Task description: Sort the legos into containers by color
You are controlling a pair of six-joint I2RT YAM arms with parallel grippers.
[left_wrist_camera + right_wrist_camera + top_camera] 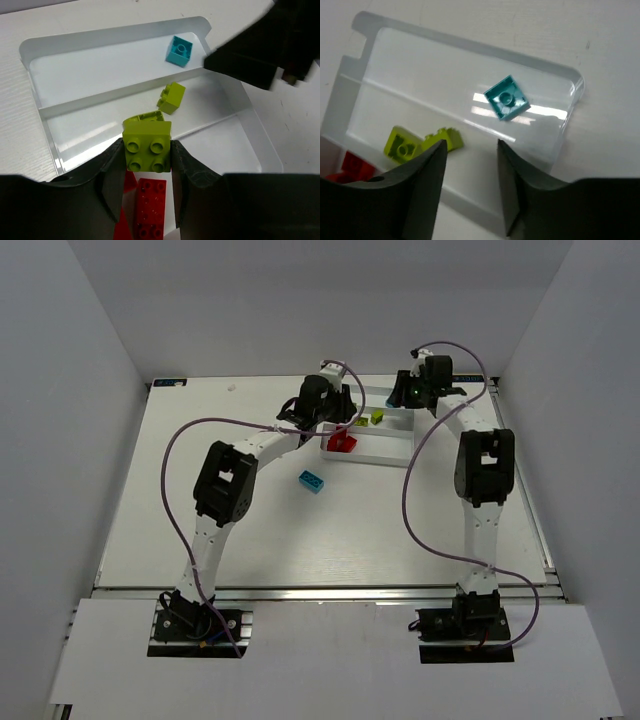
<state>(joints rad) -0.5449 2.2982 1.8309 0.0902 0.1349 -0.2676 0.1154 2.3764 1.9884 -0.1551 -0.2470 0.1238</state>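
Lego (148,146), yellow-green, pinched between left fingers (114,181) over tray (90,80), right fingers (422,186) apart, empty

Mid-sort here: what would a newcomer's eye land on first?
The left gripper clamps a yellow-green brick above the white tray, right over a red brick. The right gripper hangs open and empty over a cyan brick lying in the far compartment. One blue brick lies out on the table, beside the tray.

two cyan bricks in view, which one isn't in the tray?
The loose cyan brick lying on the bare table, just off the near side of the tray. The other one, the square cyan brick, sits inside the tray's far compartment.
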